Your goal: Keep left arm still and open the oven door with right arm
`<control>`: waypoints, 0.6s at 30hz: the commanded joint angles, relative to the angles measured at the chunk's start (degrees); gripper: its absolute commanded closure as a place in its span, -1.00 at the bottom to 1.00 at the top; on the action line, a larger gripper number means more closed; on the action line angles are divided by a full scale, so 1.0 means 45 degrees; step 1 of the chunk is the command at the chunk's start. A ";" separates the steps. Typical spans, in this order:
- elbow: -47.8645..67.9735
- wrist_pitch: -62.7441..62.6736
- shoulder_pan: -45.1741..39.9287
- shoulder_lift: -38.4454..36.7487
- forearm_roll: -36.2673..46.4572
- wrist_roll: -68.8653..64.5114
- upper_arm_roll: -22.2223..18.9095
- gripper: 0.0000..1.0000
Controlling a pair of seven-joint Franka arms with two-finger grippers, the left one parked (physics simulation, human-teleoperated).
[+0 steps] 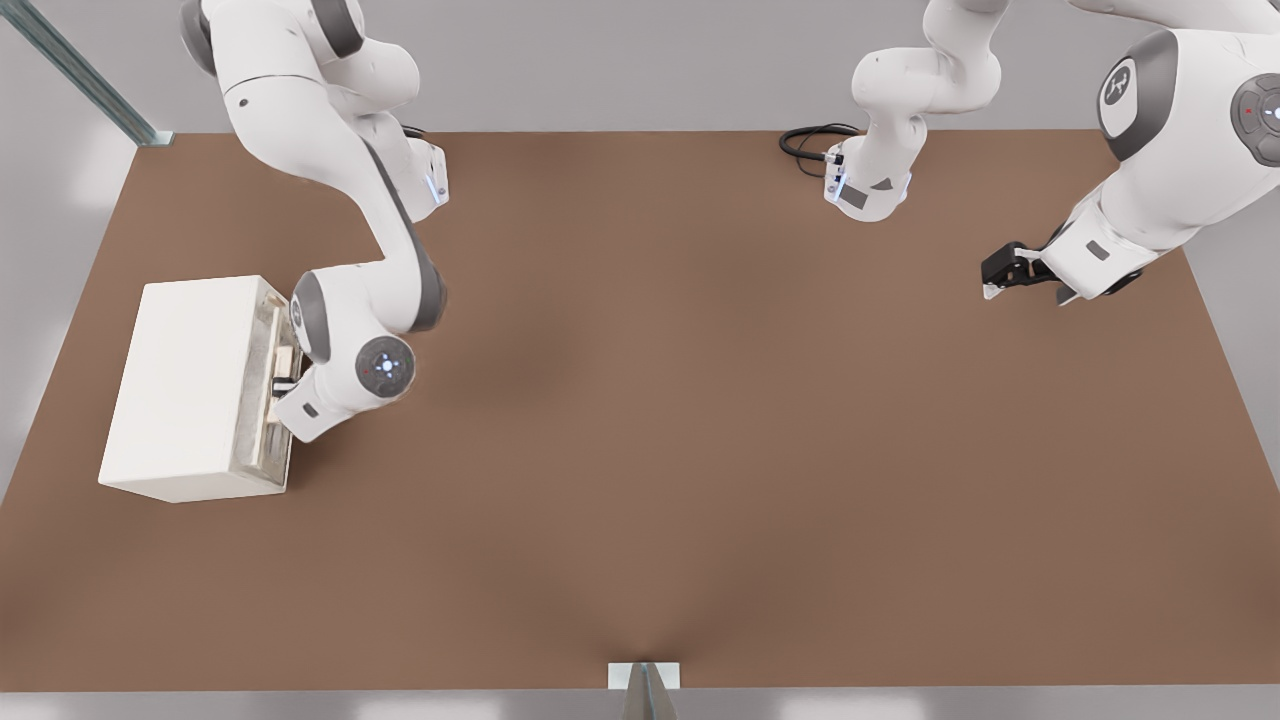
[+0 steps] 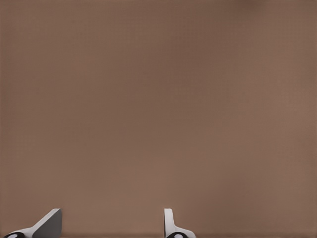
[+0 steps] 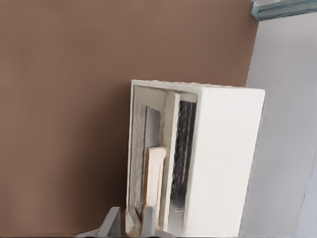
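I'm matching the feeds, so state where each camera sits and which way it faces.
Front view: high above, looking down on the brown table, the cream-white box oven and both white arms.
Left wrist view: looks at bare table; only the parked arm's fingertips show.
Right wrist view: faces the oven door; the gripper at its tan bar handle.
Front and right wrist views share the oven.

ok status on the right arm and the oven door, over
Right arm's tool at the oven door, fingers straddling the tan handle. Door cracked slightly off the oven. Nothing blocking its swing.
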 commanded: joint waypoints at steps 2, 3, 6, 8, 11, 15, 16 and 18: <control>0.1815 -0.1003 -0.0900 -0.0229 0.6515 -0.1370 -0.0073 -1.00; 0.1836 -0.1218 -0.0998 -0.1009 0.6788 -0.1409 -0.0073 -1.00; 0.1445 -0.2019 -0.0998 -0.2749 0.6867 -0.2229 -0.0073 -1.00; 0.1094 -0.2078 -0.1017 -0.3178 0.6983 -0.2599 -0.0111 -1.00; 0.0899 -0.1961 -0.1349 -0.3354 0.6867 -0.3614 -0.0170 -1.00; -0.0215 -0.1296 -0.2072 -0.3960 0.6710 -0.4671 -0.0209 -1.00; -0.0215 -0.1296 -0.2072 -0.3960 0.6691 -0.4651 -0.0209 -1.00; -0.0215 -0.1296 -0.2072 -0.3960 0.6691 -0.4651 -0.0229 -1.00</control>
